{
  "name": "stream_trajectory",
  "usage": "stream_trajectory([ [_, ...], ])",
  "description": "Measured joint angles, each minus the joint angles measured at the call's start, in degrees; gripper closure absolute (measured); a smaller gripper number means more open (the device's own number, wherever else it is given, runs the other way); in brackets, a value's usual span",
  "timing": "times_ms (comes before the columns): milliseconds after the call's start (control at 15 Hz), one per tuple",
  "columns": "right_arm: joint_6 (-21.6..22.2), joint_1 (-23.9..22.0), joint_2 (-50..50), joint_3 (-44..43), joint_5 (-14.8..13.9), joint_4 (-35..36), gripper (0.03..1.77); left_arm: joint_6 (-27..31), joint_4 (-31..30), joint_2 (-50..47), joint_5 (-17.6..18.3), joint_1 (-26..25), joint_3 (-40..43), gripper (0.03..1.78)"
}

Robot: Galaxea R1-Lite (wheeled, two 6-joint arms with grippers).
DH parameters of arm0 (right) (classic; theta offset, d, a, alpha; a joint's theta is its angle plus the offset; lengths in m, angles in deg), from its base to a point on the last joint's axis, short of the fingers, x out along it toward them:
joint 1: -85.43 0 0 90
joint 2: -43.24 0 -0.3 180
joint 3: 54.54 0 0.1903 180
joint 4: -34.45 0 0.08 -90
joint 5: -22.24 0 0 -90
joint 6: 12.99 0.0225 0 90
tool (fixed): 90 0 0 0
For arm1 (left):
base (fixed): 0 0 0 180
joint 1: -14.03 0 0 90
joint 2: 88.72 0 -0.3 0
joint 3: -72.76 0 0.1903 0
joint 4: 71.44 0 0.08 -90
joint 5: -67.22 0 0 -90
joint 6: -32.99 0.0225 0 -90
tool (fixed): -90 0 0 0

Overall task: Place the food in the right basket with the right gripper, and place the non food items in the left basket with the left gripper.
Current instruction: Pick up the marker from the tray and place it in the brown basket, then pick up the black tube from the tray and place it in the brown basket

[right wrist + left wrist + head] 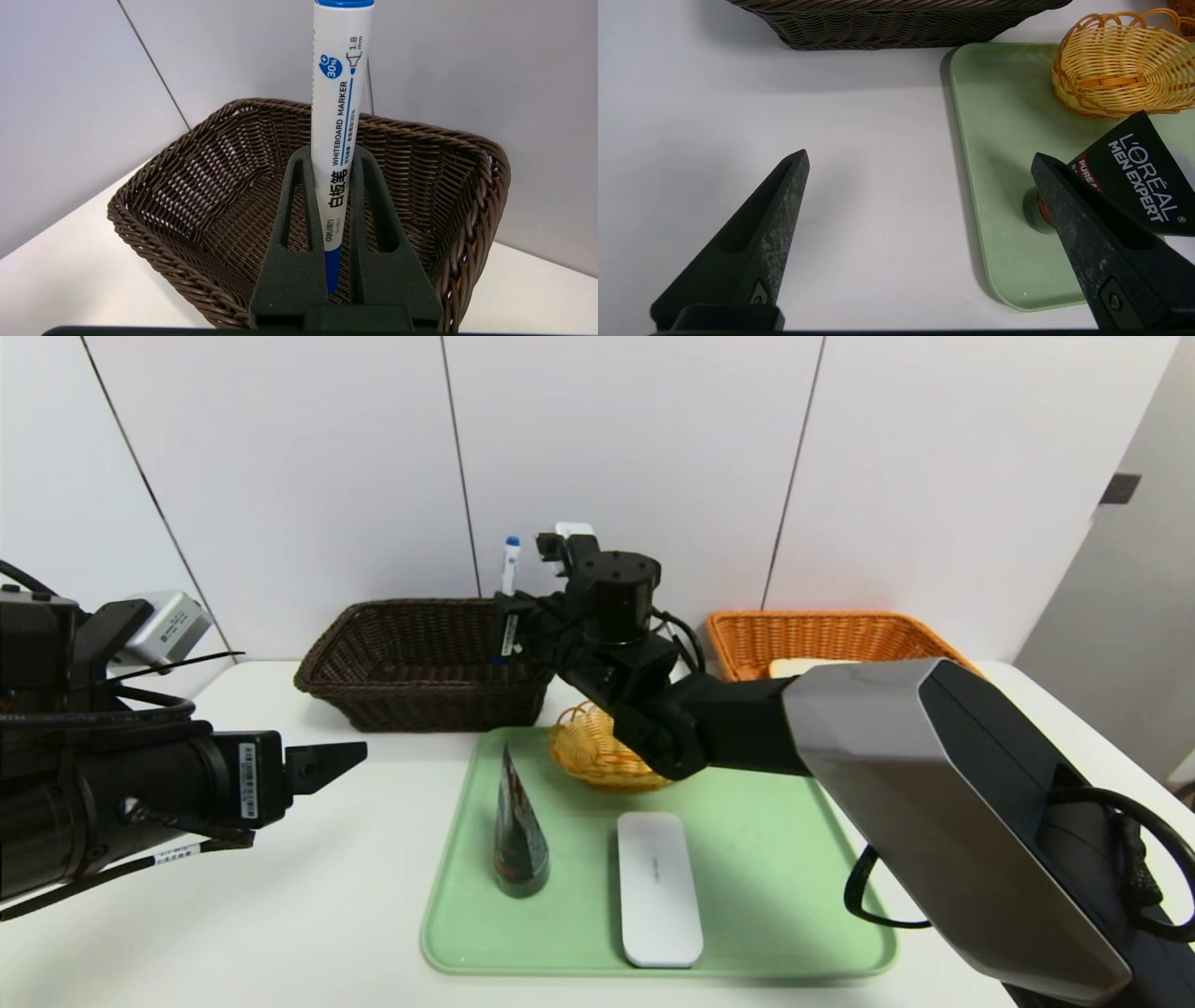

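Right gripper is clamped on the marker, upright over the dark basket.

You've got the marker pinched between both right fingers, blue cap up, at the dark basket's right rim near the tabletop's back edge. Bread sits in the orange basket at the back right. Left gripper hangs over the tabletop's left side with its fingers spread wide, holding nothing. On the green tray: the cone packet stands upright near the tray's left edge, the white case lies flat by the front edge, the small yellow basket is at the back edge.
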Motion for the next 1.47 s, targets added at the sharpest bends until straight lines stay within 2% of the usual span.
stream_trajectory([
  [333,0.11,-0.22,-1.18,0.0,-0.02,-0.1,1.62,0.02,-0.06,0.05,-0.02,0.0,-0.16,0.12],
  [667,0.24,-0.22,-1.43,0.02,-0.16,-0.24,0.93,0.02,-0.1,-0.09,-0.06,0.0,-0.27,0.12],
  [933,0.24,-0.33,-0.38,0.11,0.09,-0.27,0.6,0.0,-0.21,-0.11,-0.46,-0.02,-0.4,0.12],
  [1067,0.33,-0.44,1.72,0.12,0.06,-1.21,0.48,0.22,-0.48,-0.16,-2.71,-0.09,-0.35,0.12],
  [1200,-0.12,-0.52,5.19,0.12,-0.13,-5.67,0.39,0.8,-0.59,-0.2,-3.74,-0.15,-0.3,0.12],
  [1467,-3.6,-0.72,15.23,0.17,-0.55,-19.87,0.27,3.34,-0.21,-0.83,-3.52,-0.23,-1.15,0.12],
])
